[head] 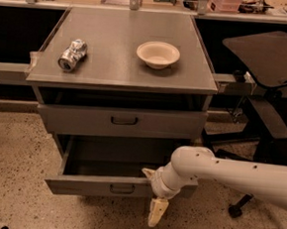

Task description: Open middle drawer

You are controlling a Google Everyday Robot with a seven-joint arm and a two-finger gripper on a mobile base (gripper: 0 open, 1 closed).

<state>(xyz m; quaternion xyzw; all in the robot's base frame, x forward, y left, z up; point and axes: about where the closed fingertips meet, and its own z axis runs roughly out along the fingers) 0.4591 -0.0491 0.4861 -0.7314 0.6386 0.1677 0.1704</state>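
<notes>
The gripper (155, 207) at the middle drawer (88, 185) front is half-hidden by its wrist (165, 184) (arm (238, 176) cropped right).

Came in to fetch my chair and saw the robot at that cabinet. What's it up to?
The robot's arm reaches in from the right to the grey cabinet, with the gripper down at the front of the middle drawer, just right of its loop handle. That drawer is pulled well out, while the drawer above is shut. A crushed can and a bowl sit on the cabinet top.

The one camera looks down at the cabinet (123, 55) front from nearby, pincer (155, 207) at lower centre.
</notes>
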